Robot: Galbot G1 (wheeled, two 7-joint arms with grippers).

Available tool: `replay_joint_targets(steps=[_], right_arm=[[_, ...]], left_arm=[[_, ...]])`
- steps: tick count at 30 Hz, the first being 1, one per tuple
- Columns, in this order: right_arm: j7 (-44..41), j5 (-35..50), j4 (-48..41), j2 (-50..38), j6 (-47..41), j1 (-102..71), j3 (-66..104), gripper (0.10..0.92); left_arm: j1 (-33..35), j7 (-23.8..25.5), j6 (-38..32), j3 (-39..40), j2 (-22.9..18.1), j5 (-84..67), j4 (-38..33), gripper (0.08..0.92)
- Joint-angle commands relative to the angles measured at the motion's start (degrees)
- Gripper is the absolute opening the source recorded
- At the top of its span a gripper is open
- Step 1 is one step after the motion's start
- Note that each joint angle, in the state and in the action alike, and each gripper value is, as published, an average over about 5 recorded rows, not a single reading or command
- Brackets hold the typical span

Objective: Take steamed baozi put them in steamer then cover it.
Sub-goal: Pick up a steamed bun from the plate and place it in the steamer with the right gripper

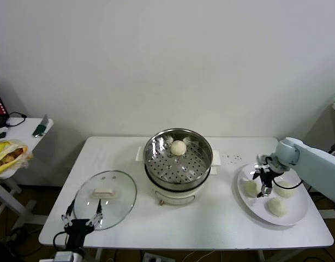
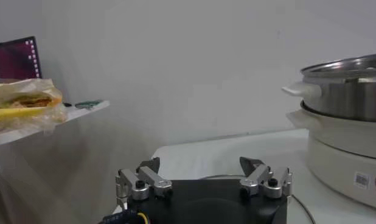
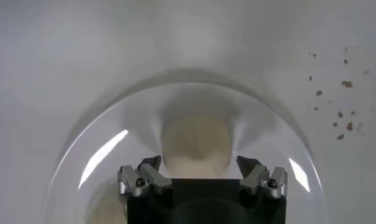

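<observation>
At the table's near edge the left gripper (image 1: 80, 224) hovers well up with its fingers spread wide and nothing between them, just before the glass cover (image 1: 106, 198), which lies flat on the white table (image 1: 211, 218). To the right, the right gripper (image 1: 264, 182) hangs over the white plate (image 1: 298, 215), fingers splayed on either side of one baozi (image 3: 197, 137) without pinching it; two more buns (image 1: 276, 206) lie beside it. Mid-table stands the steamer (image 1: 178, 164), one baozi (image 1: 178, 147) inside near its far wall. Farther left, a side table (image 1: 20, 131) holds a yellow packet (image 1: 6, 153).
</observation>
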Motion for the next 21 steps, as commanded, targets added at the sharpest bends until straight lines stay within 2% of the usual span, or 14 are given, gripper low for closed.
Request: replay_joint_targets(steps=[1, 6, 12, 21], right_arm=[[0.17, -1.23, -2.03, 1.56, -0.33, -3.06, 3.18, 0.823], [-0.05, -1.13, -2.16, 1.93, -0.2, -2.88, 3.18, 0.785], [-0.35, -0.76, -2.05, 1.4, -0.05, -2.11, 2.77, 0.676], [-0.64, 4.74, -0.76, -0.67, 0.0, 7.6, -3.82, 0.65]], left_arm=[[0.13, 0.01, -0.1, -0.08, 0.01, 0.04, 0.11, 0.823], [0.39, -0.03, -0.28, -0.11, 0.02, 0.02, 0.17, 0.823], [0.62, -0.06, -0.4, -0.13, -0.01, 0.01, 0.16, 0.823], [0.95, -0.01, -0.51, -0.18, -0.1, -0.15, -0.04, 0.823]])
